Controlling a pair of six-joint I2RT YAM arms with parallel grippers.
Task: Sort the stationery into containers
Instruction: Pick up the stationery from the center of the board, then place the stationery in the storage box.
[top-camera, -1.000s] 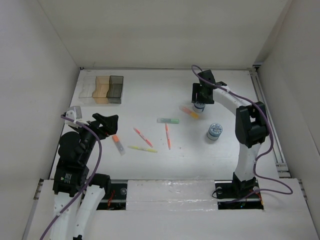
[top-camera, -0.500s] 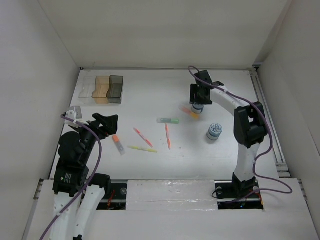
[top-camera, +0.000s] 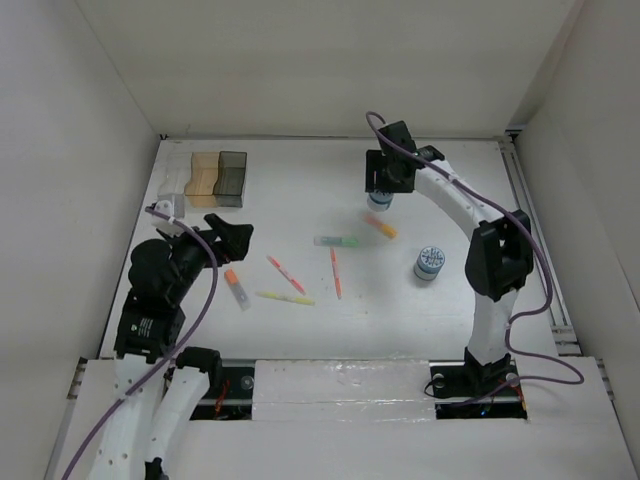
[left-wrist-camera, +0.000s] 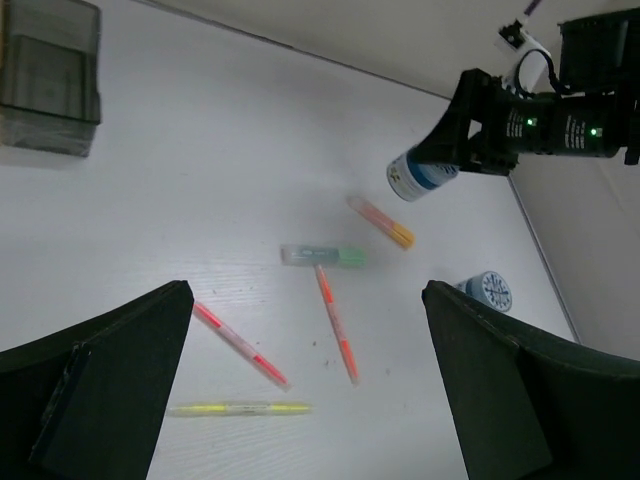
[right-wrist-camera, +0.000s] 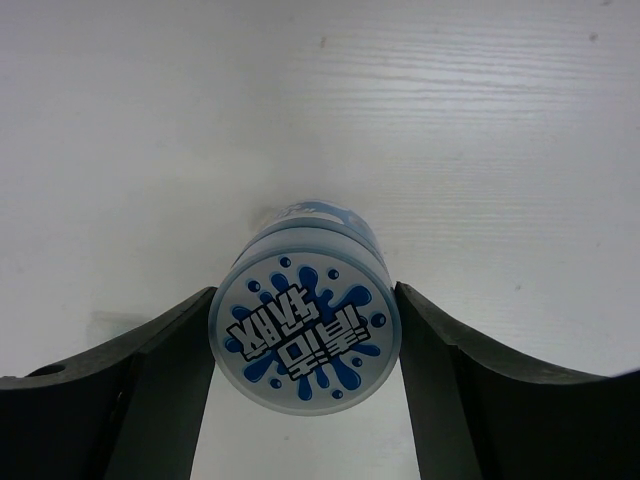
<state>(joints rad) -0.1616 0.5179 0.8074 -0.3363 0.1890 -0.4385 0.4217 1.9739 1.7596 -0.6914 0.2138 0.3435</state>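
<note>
Here, the carry step: my right jaws grip a blue-and-white roll (right-wrist-camera: 305, 335), clear of the tabletop (top-camera: 300, 205) at one o'clock; my left jaws gape empty. Next, I would carry it to the bins (top-camera: 205, 178) at ten o'clock.

A robotics lab test cell: a bare white counter (top-camera: 300, 190) boxed in by plain white panel walls (top-camera: 330, 60) left, far and right, with the left arm (top-camera: 150, 300) and right arm (top-camera: 495, 260) bolted at its near edge, trailing purple cables (top-camera: 546, 285).

Overhead view of whole table (top-camera: 300, 180); left wrist high across the same pens (left-wrist-camera: 335, 322); right wrist close on one roll (right-wrist-camera: 303, 340).
</note>
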